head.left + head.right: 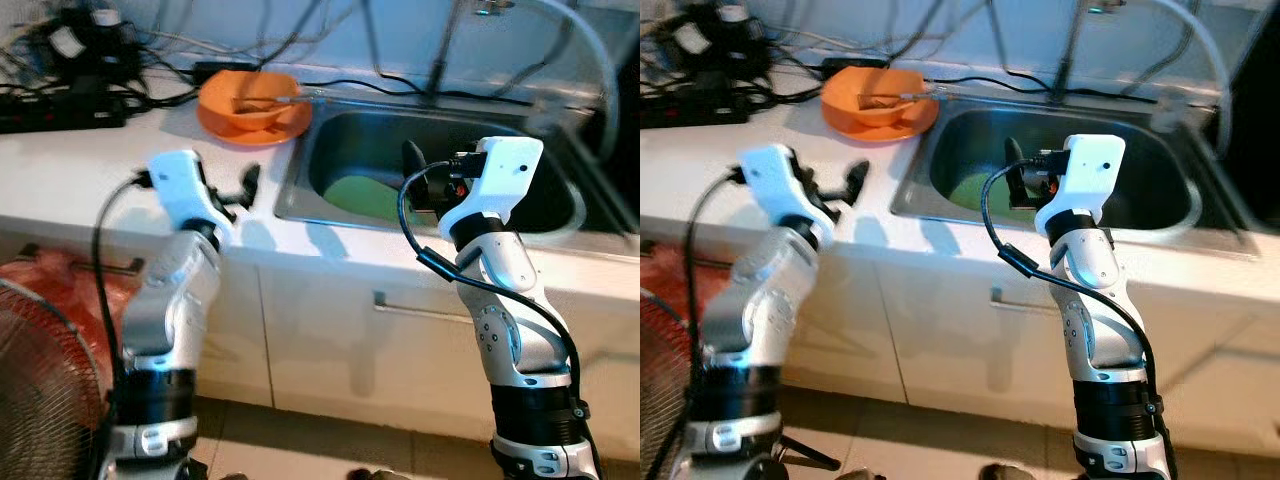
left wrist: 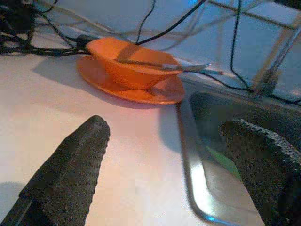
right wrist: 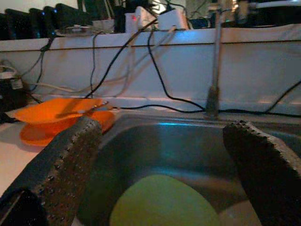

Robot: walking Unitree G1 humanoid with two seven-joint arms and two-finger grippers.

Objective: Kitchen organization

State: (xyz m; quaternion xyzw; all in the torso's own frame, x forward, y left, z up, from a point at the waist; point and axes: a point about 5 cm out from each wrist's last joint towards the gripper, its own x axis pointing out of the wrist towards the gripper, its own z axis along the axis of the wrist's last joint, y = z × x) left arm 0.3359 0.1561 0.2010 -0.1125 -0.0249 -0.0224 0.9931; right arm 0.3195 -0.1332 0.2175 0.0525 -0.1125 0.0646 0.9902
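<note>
Left gripper (image 2: 164, 165): jaws apart and holding nothing, poised above the white table (image 1: 60, 165) just beside the left rim of the sink (image 1: 300, 195). One finger (image 2: 70, 174) lies over the table surface; the other (image 2: 268, 165) lies over the basin edge.

Right gripper (image 3: 164, 165): jaws apart and holding nothing, poised at the front edge of the sink and directed into the basin. Between its fingers (image 3: 61, 160) a green plate (image 3: 162, 202) is seen lying on the basin floor; the same plate appears in the head views (image 1: 372, 196), below and to the left of the gripper.

Orange bowl (image 1: 250, 95): stands on an orange plate (image 1: 215, 122) on the table, close to the rear left corner of the sink. A utensil (image 2: 164, 66) with a metal end rests across the bowl rim and projects toward the sink.

Tap (image 3: 214, 70): a slender upright pipe rising behind the basin, against the wall.

Cables (image 1: 90, 60): a tangle of black leads and power strips occupies the rear left of the table and runs along the wall behind the sink.

Cabinet front (image 1: 400, 340): white, with a bar handle, below the sink. A grey wire fan guard (image 1: 40, 370) stands at the lower left.
</note>
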